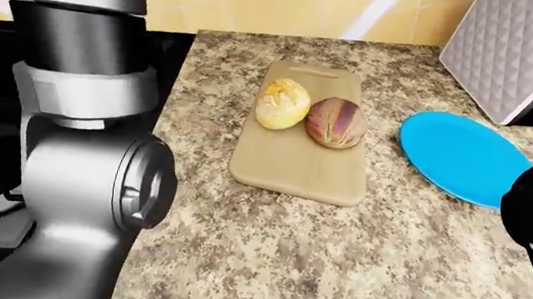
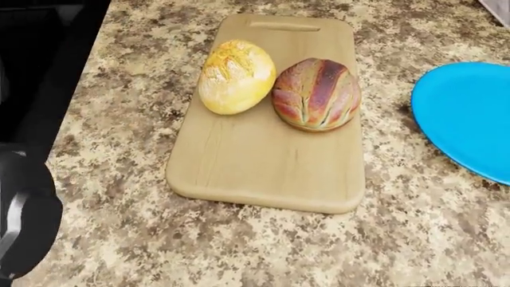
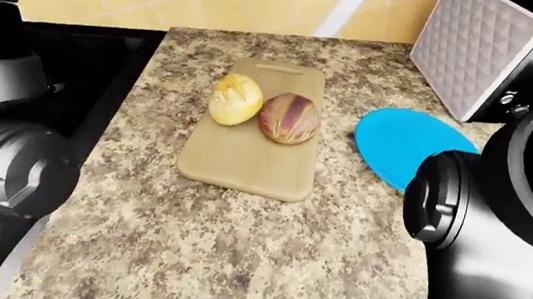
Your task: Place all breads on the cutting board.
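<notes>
On the worktop [image 2: 119, 107], toward its left edge, the board [image 2: 263, 167] carries both breads: the yellow loaf [image 2: 235, 76] touching the brown loaf [image 2: 316, 94] near the handle end. Neither hand's fingers show, so finger state cannot be told. A blue plate [image 2: 470, 113] lies right.

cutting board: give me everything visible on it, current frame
The cutting board is a light wooden rectangle with rounded corners and a slot handle at its top end in the head view. It lies flat on the speckled granite counter, left of the blue plate and apart from it. Two breads rest on its upper half, touching: a yellow loaf at left, a reddish-brown loaf at right. Its lower half is bare. No hand touches it.
</notes>
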{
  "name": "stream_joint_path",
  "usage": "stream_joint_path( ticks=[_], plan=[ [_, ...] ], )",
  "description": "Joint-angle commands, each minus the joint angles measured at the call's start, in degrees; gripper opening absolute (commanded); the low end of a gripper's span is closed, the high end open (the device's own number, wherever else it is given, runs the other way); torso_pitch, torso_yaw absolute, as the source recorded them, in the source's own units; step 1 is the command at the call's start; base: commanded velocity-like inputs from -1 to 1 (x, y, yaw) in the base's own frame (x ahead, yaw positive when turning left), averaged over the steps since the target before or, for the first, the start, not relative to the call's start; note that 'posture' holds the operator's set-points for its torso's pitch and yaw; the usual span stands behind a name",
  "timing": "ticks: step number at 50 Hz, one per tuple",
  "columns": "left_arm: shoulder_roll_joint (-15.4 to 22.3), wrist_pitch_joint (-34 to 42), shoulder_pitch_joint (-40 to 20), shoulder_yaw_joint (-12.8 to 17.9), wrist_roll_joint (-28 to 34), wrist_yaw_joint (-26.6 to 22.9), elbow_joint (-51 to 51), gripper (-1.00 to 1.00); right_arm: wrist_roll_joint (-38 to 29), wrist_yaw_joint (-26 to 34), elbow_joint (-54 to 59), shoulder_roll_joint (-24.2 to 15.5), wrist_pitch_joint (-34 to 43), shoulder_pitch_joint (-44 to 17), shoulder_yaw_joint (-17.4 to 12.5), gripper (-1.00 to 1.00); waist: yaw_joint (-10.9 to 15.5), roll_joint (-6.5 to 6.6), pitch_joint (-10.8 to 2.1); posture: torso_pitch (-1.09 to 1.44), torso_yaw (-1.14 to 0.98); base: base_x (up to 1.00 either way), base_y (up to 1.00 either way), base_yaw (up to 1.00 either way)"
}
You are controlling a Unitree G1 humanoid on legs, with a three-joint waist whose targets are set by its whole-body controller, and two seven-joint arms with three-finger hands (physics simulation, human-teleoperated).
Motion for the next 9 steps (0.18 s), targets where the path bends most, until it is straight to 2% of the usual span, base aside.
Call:
stream_joint_path(
  ticks=[1, 2, 3, 9],
  plan=[
    [2.5, -0.9, -1.7, 0.4, -5.8, 5.5, -3.2, 1.00, 0.3, -0.7, 0.2, -0.7, 0.0, -1.3, 0.0, 1.00, 0.1, -0.26, -1.78, 0.00, 0.00, 0.00, 0.00, 0.00],
    [3.3, -0.6, -1.6, 1.2, -8.3, 7.3, -4.0, 1.00, 0.4, -0.5, 0.4, -0.9, 0.2, -1.6, 0.2, 1.00, 0.1, -0.20, -1.69, 0.00, 0.00, 0.00, 0.00, 0.00],
    [4.1, -0.6, -1.2, 0.5, -9.9, 8.0, -4.5, 1.00, 0.4, -0.4, 0.6, -1.1, 0.3, -1.9, 0.3, 1.00, 0.0, -0.14, -1.67, 0.00, 0.00, 0.00, 0.00, 0.00],
    [9.1, -2.3, -0.3, 0.4, -18.9, 14.8, -6.6, 1.00, 0.6, -0.7, 0.8, -1.4, 0.7, -1.3, 0.4, 1.00, 0.1, 0.23, -1.72, 0.00, 0.00, 0.00, 0.00, 0.00]
  ],
)
